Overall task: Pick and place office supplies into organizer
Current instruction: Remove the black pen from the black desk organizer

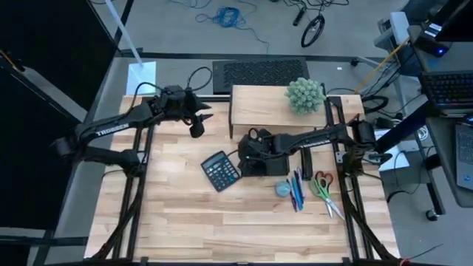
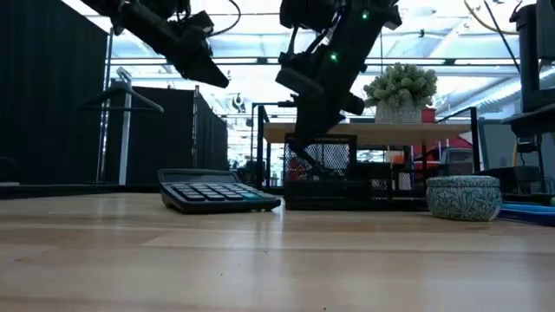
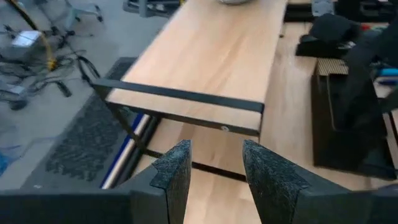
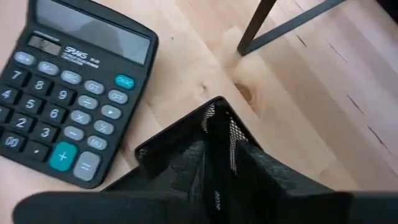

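The organizer, a black mesh tray, stands on the table's middle beside the calculator. My right gripper reaches in from the right and is shut on the organizer's upper left corner; in the low view it meets the top of the mesh. To the right lie a blue-grey disc, pens and scissors. My left gripper hangs open and empty, high above the table at the back left, its fingers facing the wooden riser. My right gripper pinches an upright mesh wall of the organizer at its top corner, one finger on each side of the wall. It comes from above, slanting down from the table's right. The organizer's base stays on the table.
A wooden riser with black legs stands at the back, carrying a fuzzy green plant ball. A dark slim object lies right of the organizer. The near half of the table is bare wood.
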Available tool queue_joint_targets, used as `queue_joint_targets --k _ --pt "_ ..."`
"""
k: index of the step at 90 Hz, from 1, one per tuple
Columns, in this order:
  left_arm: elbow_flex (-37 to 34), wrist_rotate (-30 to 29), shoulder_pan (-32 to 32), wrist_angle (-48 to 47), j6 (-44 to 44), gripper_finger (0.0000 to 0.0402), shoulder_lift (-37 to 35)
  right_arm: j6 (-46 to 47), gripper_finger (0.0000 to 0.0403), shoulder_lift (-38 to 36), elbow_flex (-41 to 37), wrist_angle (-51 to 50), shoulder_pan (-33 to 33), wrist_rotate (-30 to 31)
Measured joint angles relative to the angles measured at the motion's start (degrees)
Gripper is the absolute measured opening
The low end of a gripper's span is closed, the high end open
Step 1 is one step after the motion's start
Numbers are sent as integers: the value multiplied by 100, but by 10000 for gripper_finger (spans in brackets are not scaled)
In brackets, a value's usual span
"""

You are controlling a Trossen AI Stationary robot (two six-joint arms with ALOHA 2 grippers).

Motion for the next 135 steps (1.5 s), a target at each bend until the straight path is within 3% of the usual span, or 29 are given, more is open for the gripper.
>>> queue_joint_targets --k 28,52,71,83,135 --pt "-4 118 -352 -128 -7 135 604 -9 75 197 22 302 3 28" --pt "-4 116 -439 -32 37 135 659 94 73 365 24 320 3 20" --pt "-4 116 -437 -37 43 135 659 51 16 371 17 293 12 39" --pt "-4 116 -435 -34 43 135 659 48 15 370 17 295 10 54" --pt "-4 112 -435 1 41 135 659 -105 2 -287 -31 357 10 101"
